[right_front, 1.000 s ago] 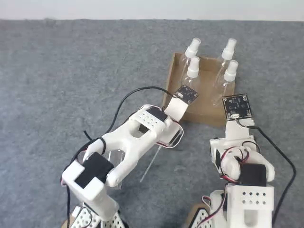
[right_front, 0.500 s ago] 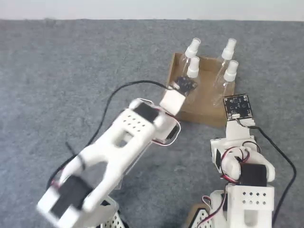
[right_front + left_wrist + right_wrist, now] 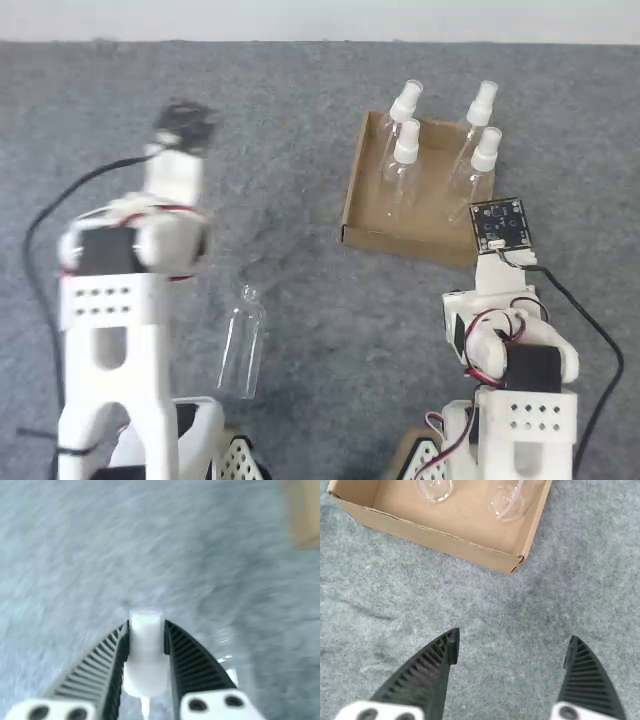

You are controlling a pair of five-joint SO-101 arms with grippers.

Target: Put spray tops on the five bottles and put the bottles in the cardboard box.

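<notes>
Gripping a white spray top, the left gripper has its two black ribbed jaws closed against the cap's sides, with the nozzle end standing up between their tips. In the left wrist view the gray tabletop lies beneath it, and a corner of the cardboard box shows at the edge. In the high view the left arm stands raised, well apart from the box on its left side.

One clear bottle lies flat on the tabletop, uncapped, outside the box and nearer the arms' bases than the box is, between the two arms. Its open neck points toward the far side of the tabletop.

Four bottles stand inside the box, each wearing a white spray top. Two are on the side toward the left arm and two on the side toward the right arm, and all of them lean somewhat.

The right gripper hangs with its jaws spread wide and nothing between them, over bare tabletop just beside the box's near wall. The round bases of two bottles show inside the box beyond that wall. The right arm rises from its base on the near side of the box.
</notes>
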